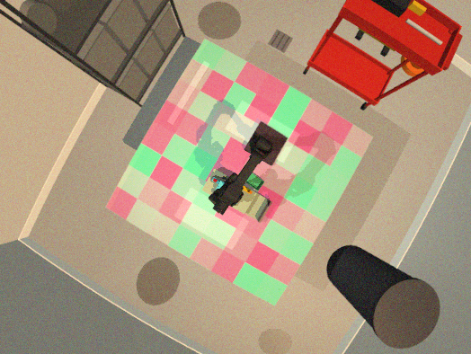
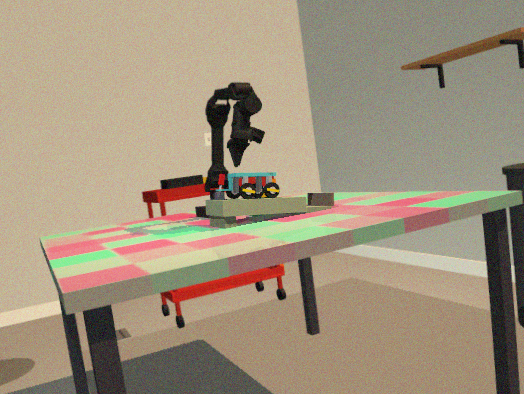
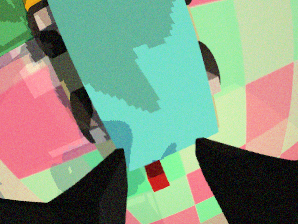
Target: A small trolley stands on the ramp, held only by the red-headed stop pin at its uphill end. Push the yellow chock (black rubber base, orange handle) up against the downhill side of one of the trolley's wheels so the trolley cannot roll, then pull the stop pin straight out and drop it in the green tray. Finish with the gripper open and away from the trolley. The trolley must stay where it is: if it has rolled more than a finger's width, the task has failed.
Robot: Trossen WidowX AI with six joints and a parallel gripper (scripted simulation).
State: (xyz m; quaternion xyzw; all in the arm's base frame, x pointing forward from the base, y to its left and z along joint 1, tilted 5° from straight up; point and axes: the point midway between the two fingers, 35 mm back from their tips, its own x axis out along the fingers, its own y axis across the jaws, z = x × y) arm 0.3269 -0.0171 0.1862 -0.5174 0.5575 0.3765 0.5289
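The trolley (image 1: 218, 183) (image 2: 252, 175) (image 3: 185, 92), with a cyan top and black wheels, stands on the pale ramp (image 1: 253, 204) (image 2: 260, 207). The red-headed stop pin (image 1: 215, 180) (image 2: 221, 180) (image 3: 157, 176) stands upright at its uphill end. My gripper (image 2: 237, 165) (image 3: 160, 151) is partly open and empty, above the trolley near its uphill end. The pin head shows between and beyond the fingertips in the wrist view. The yellow chock (image 1: 247, 190) (image 3: 32, 5) is by a downhill wheel; whether it touches is not clear. The green tray (image 1: 255, 181) (image 3: 12, 27) lies beside the ramp.
The arm (image 1: 247, 172) (image 2: 217, 135) reaches over the trolley and hides part of it and the ramp from above. A small brown block (image 2: 320, 199) stands at the ramp's low end. A red cart (image 1: 351, 72) (image 2: 225, 283) stands on the floor beyond the table.
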